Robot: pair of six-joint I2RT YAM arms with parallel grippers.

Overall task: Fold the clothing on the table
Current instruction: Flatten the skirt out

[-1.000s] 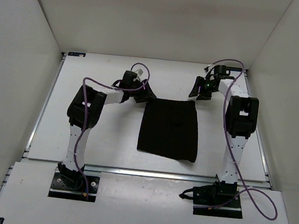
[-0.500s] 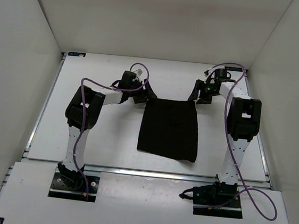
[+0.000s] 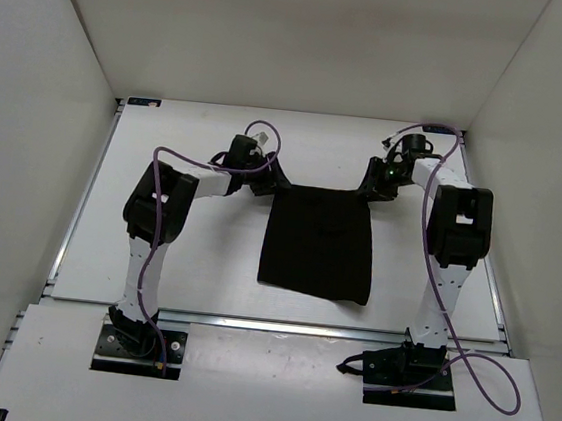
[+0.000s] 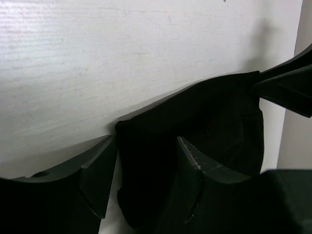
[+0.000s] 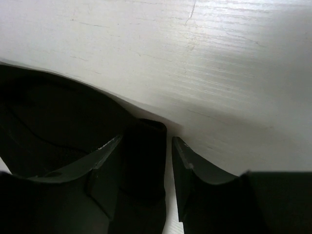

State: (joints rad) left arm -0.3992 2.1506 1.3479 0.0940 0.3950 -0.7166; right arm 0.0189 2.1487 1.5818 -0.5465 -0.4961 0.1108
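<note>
While its two fingers (image 4: 95, 180) stood apart, the left pincer (image 4: 146, 141) sat low over the counter (image 3: 185, 261) with the far left corner of the clothing (image 3: 318, 245) bunched up between them. The black fabric filled nearly the whole gap. Whether the fingers were pressing it could not be told from the wrist view.

The right pincer (image 5: 147, 140) straddled the far right corner in the same way, with a raised fold of cloth standing between its fingers (image 5: 190, 180). That fold lay against one finger, and a thin strip of white counter showed beside the other, so the jaws were not closed on it.

From above, the left pincer (image 3: 269, 181) and the right pincer (image 3: 374, 185) sat at the two ends of the garment's far edge. The rest of the clothing lay flat as a dark, roughly square sheet near the middle of the counter, its near edge well short of the metal rail (image 3: 279, 324). Both arms reached forward from their bases, each trailing a purple cable (image 3: 181, 155).
</note>
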